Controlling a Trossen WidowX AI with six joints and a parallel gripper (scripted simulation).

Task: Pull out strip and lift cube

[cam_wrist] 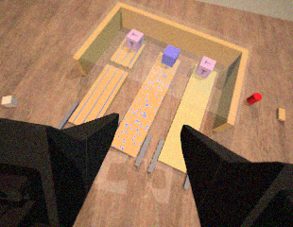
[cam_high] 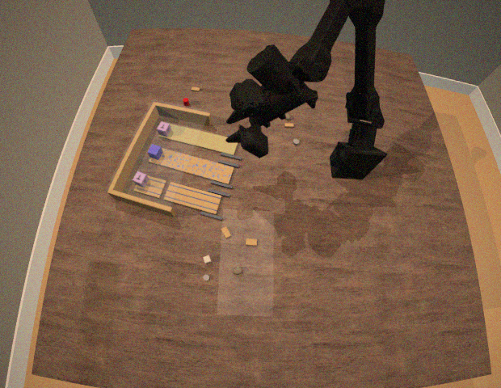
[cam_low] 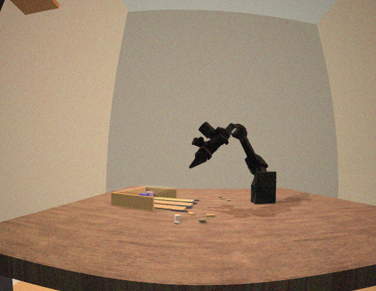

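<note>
A plain yellow strip (cam_high: pixel 200 139) (cam_wrist: pixel 188 115) looks in one piece; a pink labelled cube (cam_high: pixel 163 128) (cam_wrist: pixel 206 67) sits at its far end. A blue-speckled orange strip (cam_high: pixel 196 166) (cam_wrist: pixel 146 104) beside it carries a blue cube (cam_high: pixel 154 151) (cam_wrist: pixel 170 56). The striped strip is split by a gap into a front piece (cam_high: pixel 193 197) (cam_wrist: pixel 100 95) and a short back piece, which carries another pink labelled cube (cam_high: pixel 140 179) (cam_wrist: pixel 134 39). My gripper (cam_high: pixel 228 130) (cam_low: pixel 190 167) (cam_wrist: pixel 150 124) is open and empty, high above the strips' front ends, pointing down at a slant.
A three-sided wooden wall (cam_high: pixel 133 148) (cam_low: pixel 131 200) (cam_wrist: pixel 184 32) surrounds the cubes; a faint clear pane seems to lie over it. Thin grey rails (cam_high: pixel 221 184) (cam_wrist: pixel 143 150) flank the strips. A red cylinder (cam_high: pixel 186 101) (cam_wrist: pixel 253 98) and a white cube (cam_high: pixel 207 259) (cam_low: pixel 177 217) (cam_wrist: pixel 9 101) lie outside.
</note>
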